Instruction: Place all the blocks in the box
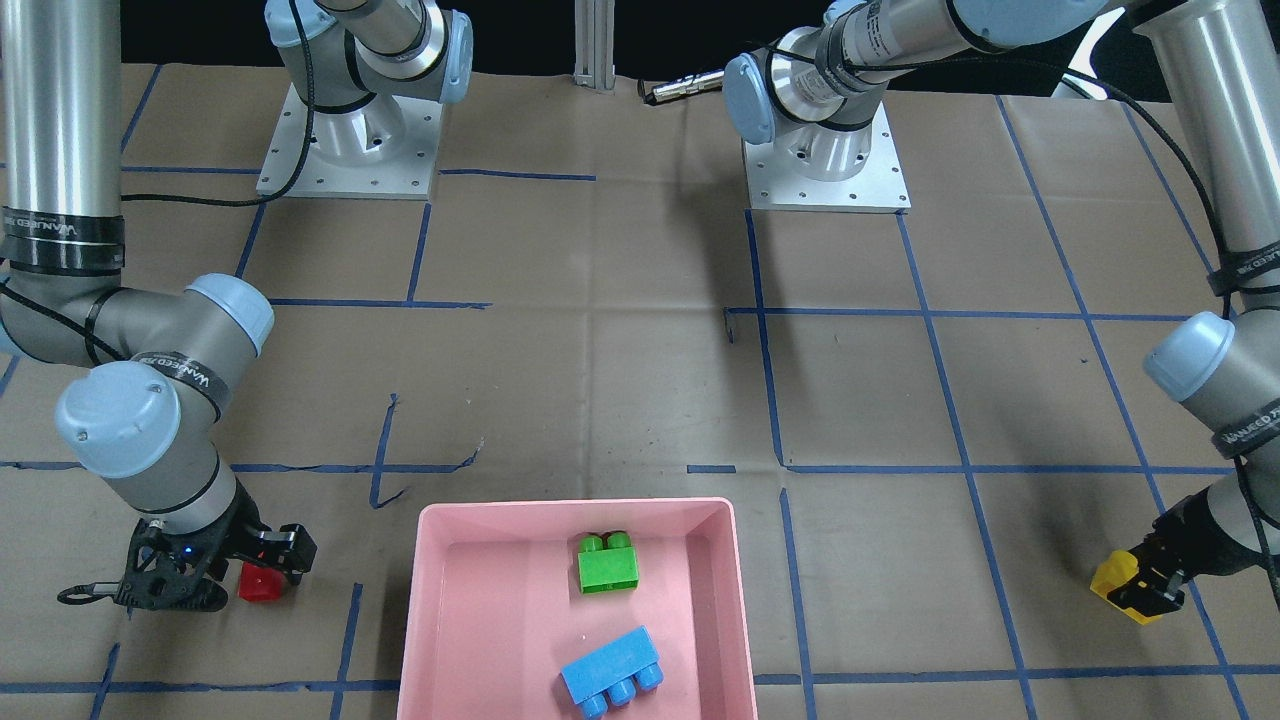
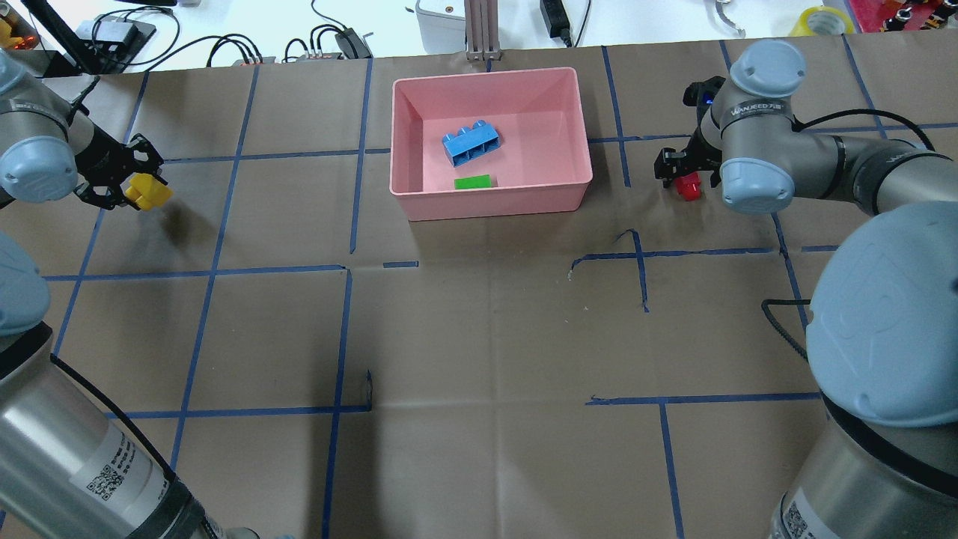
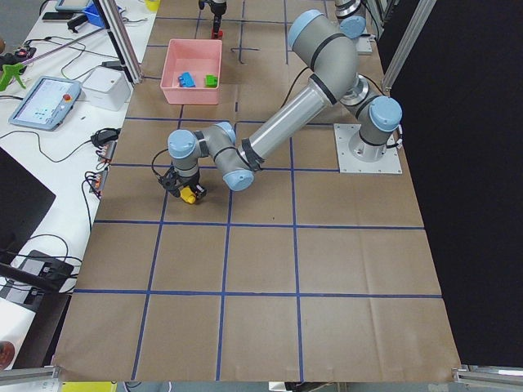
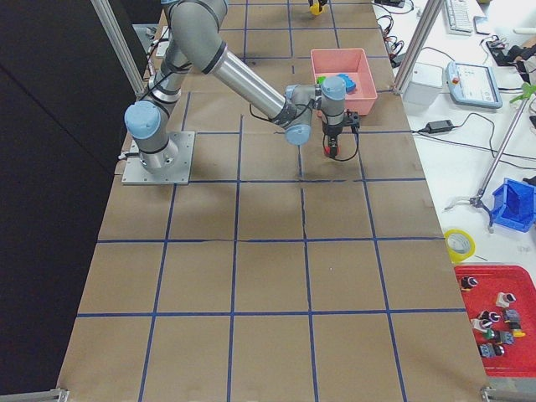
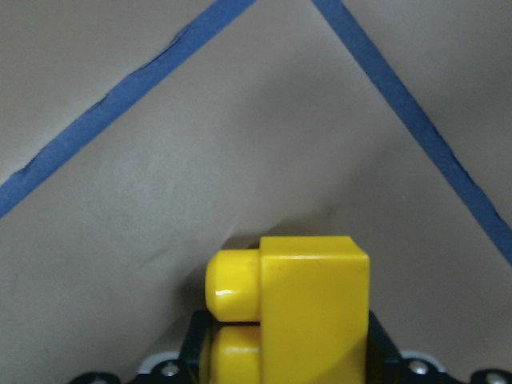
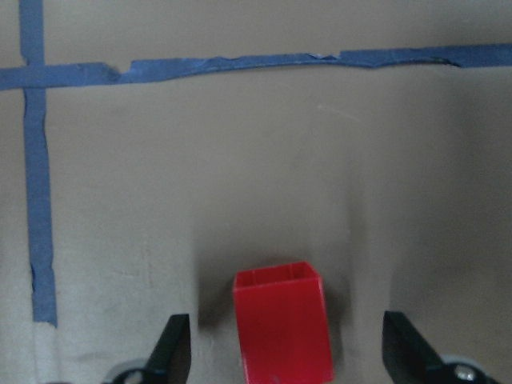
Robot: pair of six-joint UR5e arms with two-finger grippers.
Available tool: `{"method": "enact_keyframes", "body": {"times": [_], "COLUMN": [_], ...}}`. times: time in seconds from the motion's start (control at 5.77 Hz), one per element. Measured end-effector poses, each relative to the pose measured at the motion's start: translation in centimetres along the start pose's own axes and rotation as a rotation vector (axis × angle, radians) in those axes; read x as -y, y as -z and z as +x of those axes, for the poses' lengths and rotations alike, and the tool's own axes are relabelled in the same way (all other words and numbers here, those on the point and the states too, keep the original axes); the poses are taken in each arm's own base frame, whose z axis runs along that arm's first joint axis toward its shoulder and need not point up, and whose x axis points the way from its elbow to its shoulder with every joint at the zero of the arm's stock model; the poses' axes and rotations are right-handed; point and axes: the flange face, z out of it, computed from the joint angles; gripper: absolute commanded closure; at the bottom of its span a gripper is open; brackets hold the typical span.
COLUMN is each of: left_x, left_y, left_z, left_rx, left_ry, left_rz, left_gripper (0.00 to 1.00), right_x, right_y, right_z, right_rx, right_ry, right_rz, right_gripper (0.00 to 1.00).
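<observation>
The pink box (image 2: 494,201) sits at the middle of the surface's (image 2: 479,337) edge opposite the robot. Inside it lie the green block (image 2: 472,182), by the wall nearer the robot, and the blue block (image 2: 471,144) on its side behind it, apart from each other. The red block (image 6: 282,320) stands on the surface toward the right end of that edge, near the box, between the right fingers (image 6: 404,348), which are spread wide and touch it on neither side. Toward the left end, the left fingers (image 1: 1150,598) are clenched on the yellow block (image 2: 146,190), its studs pointing sideways.
</observation>
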Motion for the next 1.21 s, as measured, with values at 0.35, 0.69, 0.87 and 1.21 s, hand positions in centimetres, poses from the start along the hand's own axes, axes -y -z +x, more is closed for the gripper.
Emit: {"method": "enact_keyframes", "body": {"times": [0.35, 0.69, 0.87, 1.21], "left_x": [-0.3, -4.4, -8.4, -17.9], "left_y": [9.4, 16.4, 17.7, 17.8], "left_z": [3.3, 11.6, 16.8, 26.9], "left_rx": [-0.050, -0.085, -0.090, -0.105], "left_ry": [-0.070, -0.312, -0.444, -0.654], "left_rz": [0.017, 0.015, -0.007, -0.030], "left_gripper": [0.90, 0.90, 0.90, 0.90], "right_x": [-0.1, -0.1, -0.1, -2.1], "right_y": [0.0, 2.3, 5.1, 12.4], "right_z": [-0.1, 0.0, 0.2, 0.1], "right_rx": [-0.002, -0.018, -0.037, -0.039], "right_ry": [0.002, 0.003, 0.005, -0.004], "right_rz": [-0.003, 0.017, 0.021, -0.060], "right_gripper": [0.94, 0.93, 0.93, 0.93]}}
